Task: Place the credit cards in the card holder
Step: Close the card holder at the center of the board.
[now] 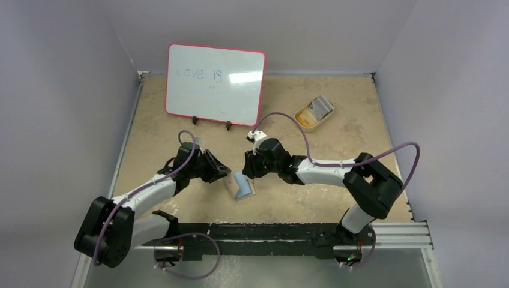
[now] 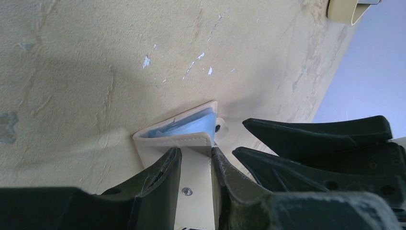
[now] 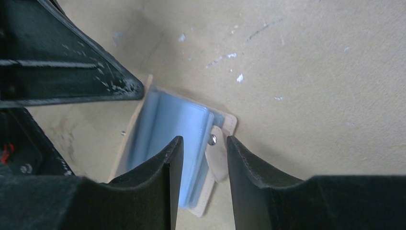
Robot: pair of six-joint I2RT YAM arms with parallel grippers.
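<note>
Left gripper (image 2: pixel 196 153) is parted at the tan leather bifold card holder (image 2: pixel 172 140), while right gripper (image 3: pixel 204 141), parted and empty, hovers at its 1 o'clock.

Overhead view: you look down from behind both arm bases onto the whole table (image 1: pixel 336 120). Wrist views: each puts you very near its surface, apparently angled steeply down; all three views share the card holder (image 1: pixel 243 187).

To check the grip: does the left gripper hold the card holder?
No, the left gripper is parted at the card holder's tan flap.
</note>
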